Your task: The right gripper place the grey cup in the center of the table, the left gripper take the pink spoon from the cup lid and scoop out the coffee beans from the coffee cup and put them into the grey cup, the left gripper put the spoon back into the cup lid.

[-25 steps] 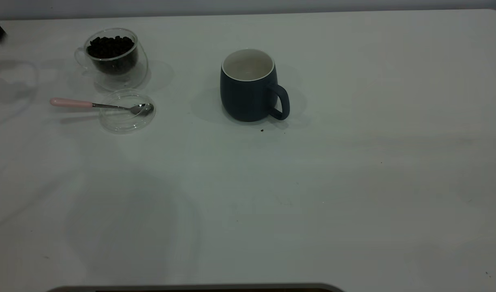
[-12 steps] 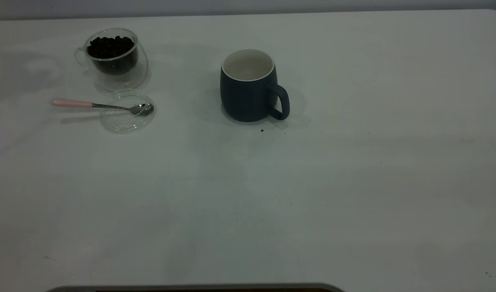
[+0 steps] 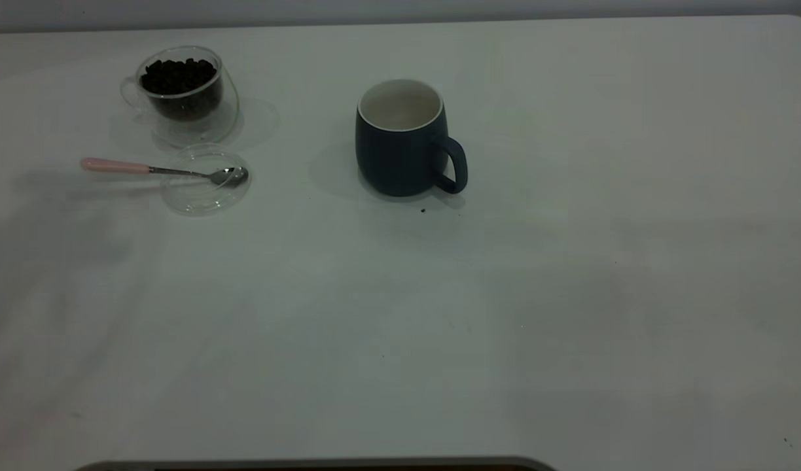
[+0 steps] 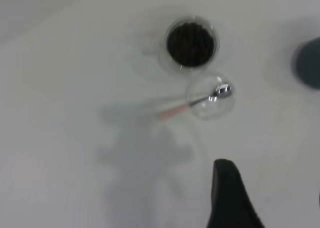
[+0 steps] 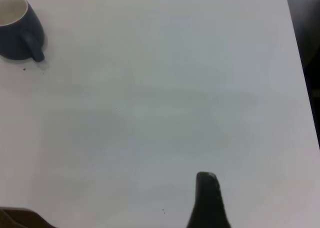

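The grey cup stands upright near the table's middle, handle to the right, and its inside shows white. It also shows in the right wrist view. The coffee cup with coffee beans stands at the far left. The cup lid lies just in front of it. The pink spoon rests with its bowl in the lid and its handle pointing left. My left gripper hovers high above the table, open and empty, away from the spoon. My right gripper is open and empty, far from the cup.
The white table spreads wide in front and to the right. A few dark specks lie by the grey cup. Neither arm shows in the exterior view. The table's right edge shows in the right wrist view.
A black tip of the left arm at the exterior view's far left edge has gone out of view. Shadows on the table have shifted. The cups, lid and spoon have not moved.
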Controlling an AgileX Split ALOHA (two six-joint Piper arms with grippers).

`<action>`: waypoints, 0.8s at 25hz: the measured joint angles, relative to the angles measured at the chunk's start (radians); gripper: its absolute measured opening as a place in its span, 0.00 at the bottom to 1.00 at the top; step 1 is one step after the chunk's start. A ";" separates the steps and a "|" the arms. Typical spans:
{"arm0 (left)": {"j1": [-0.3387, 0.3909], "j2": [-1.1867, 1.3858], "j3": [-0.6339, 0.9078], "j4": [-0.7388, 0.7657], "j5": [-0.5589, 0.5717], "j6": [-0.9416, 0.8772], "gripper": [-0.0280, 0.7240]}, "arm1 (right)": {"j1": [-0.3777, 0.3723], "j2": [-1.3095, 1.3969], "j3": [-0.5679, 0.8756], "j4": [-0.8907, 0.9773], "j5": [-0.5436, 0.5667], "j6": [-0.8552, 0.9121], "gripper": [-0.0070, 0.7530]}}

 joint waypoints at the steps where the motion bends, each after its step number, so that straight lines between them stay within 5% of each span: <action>1: 0.000 -0.056 0.044 0.005 0.000 -0.002 0.68 | 0.000 0.000 0.000 0.000 0.000 0.000 0.79; 20: -0.118 -0.891 0.737 0.010 0.000 -0.051 0.68 | 0.000 0.000 0.000 0.000 0.000 0.000 0.79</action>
